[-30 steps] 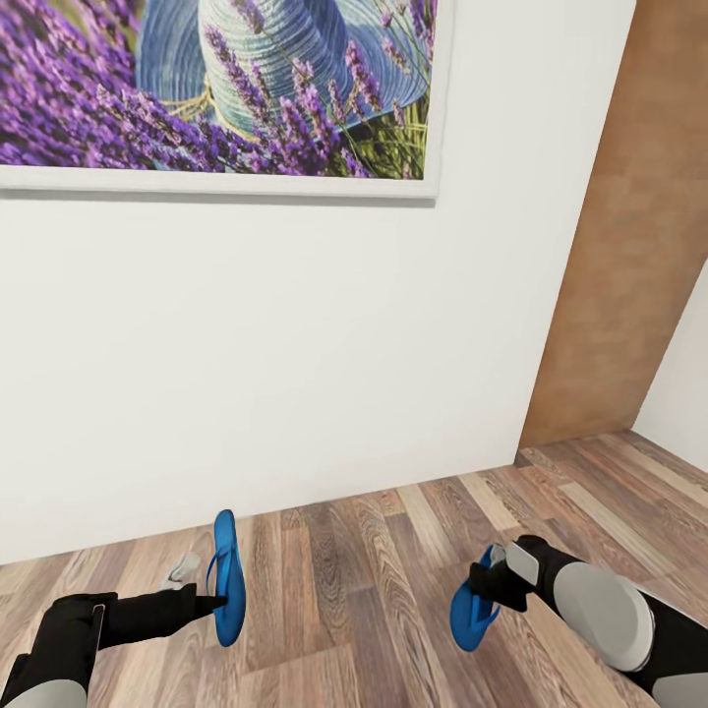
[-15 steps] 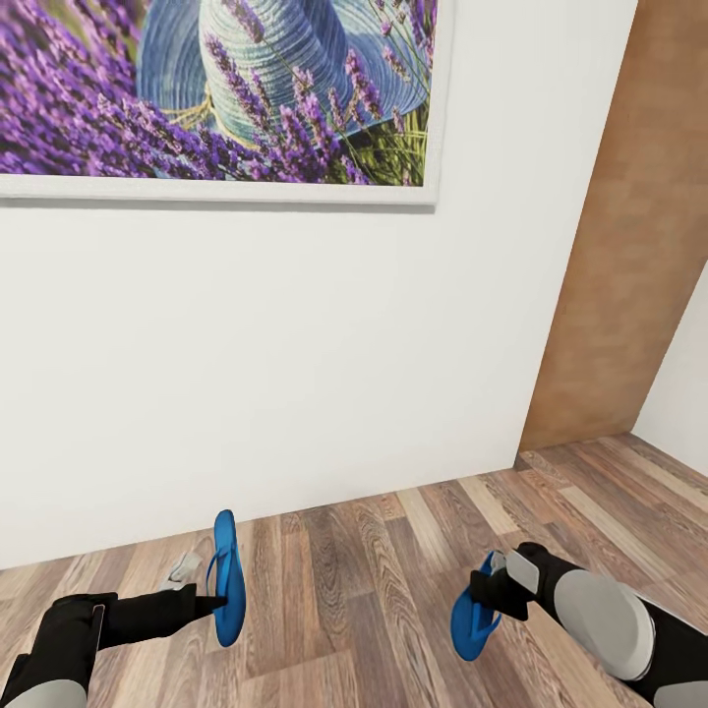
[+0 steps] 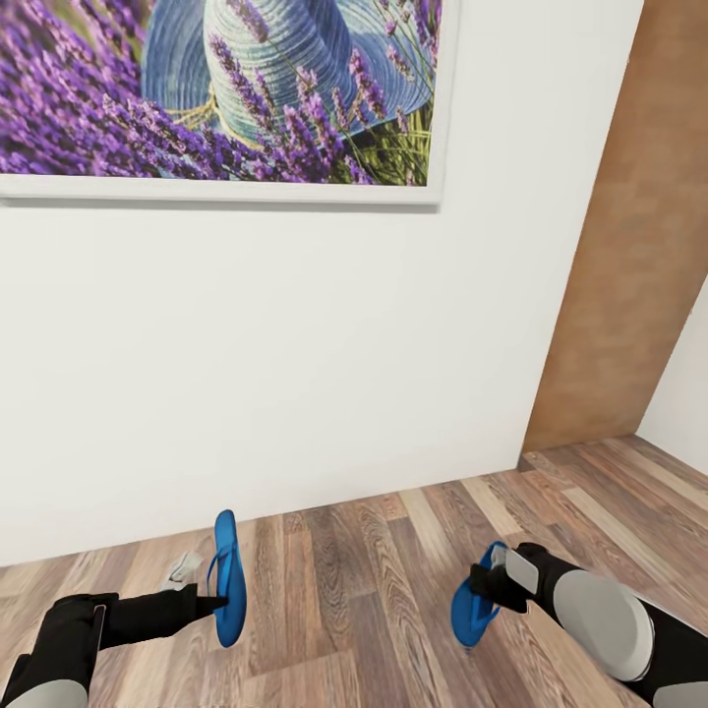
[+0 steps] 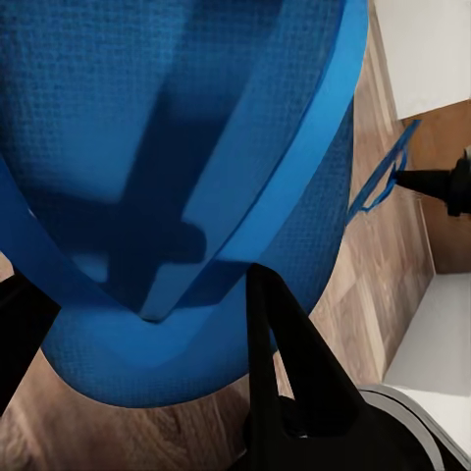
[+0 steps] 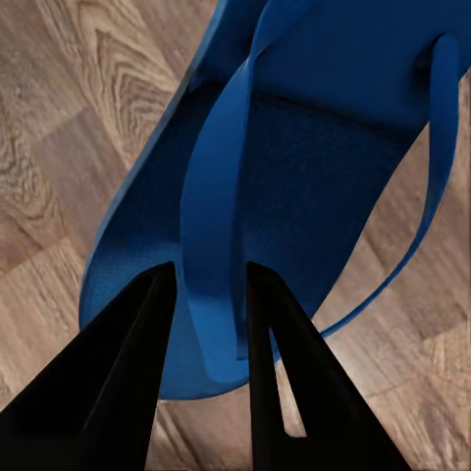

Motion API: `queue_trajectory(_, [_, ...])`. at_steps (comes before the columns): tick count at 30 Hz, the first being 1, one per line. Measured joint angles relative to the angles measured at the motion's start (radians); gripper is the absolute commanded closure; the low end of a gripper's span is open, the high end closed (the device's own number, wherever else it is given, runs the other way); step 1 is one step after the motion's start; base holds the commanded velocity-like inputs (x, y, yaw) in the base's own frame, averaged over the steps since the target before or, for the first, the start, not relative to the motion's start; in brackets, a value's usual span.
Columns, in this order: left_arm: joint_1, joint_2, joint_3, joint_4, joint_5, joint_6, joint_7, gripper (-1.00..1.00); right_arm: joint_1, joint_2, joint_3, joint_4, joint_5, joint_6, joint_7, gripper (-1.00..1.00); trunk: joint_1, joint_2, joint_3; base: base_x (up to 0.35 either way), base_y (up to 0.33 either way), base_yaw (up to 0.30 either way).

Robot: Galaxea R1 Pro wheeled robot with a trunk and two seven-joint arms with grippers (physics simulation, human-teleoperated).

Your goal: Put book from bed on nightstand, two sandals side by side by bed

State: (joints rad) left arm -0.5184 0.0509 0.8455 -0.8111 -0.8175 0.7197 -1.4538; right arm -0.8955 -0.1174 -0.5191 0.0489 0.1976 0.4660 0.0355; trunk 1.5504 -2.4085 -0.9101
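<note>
I carry one bright blue sandal in each hand above the wood-plank floor. My left gripper (image 3: 208, 602) is shut on the left sandal (image 3: 228, 578), which hangs on edge with its sole upright; close up, this sandal (image 4: 177, 186) sits between my dark fingers (image 4: 285, 363). My right gripper (image 3: 489, 588) is shut on the strap of the right sandal (image 3: 472, 610). In the right wrist view the two black fingers (image 5: 128, 373) pinch the thong strap of that sandal (image 5: 294, 167). The book, the bed and the nightstand are out of view.
A plain white wall (image 3: 295, 364) stands close ahead, with a large framed lavender picture (image 3: 226, 88) high on it. A brown wooden panel (image 3: 629, 256) rises at the right. Plank floor (image 3: 364, 600) runs below and off to the right.
The whole picture has shifted slightly, so the camera has moved a little. Both grippers keep their hold on the sandals in the same pose.
</note>
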Motion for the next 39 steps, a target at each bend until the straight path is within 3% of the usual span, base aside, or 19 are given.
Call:
queue_trajectory(6, [0.000, 0.000, 0.000, 0.000, 0.000, 0.000, 0.001, 1.00, 0.000, 0.002, 0.000, 0.000, 0.004, -0.049, -0.002, 1.00, 0.000, 0.000, -0.001, 0.000, 0.000, 0.238])
queue_trajectory(39, [0.000, 0.022, 0.008, 0.000, 0.005, 0.000, -0.001, 1.00, 0.000, 0.001, 0.000, 0.000, 0.003, -0.052, 0.004, 1.00, 0.000, 0.000, -0.001, 0.000, 0.000, 0.262])
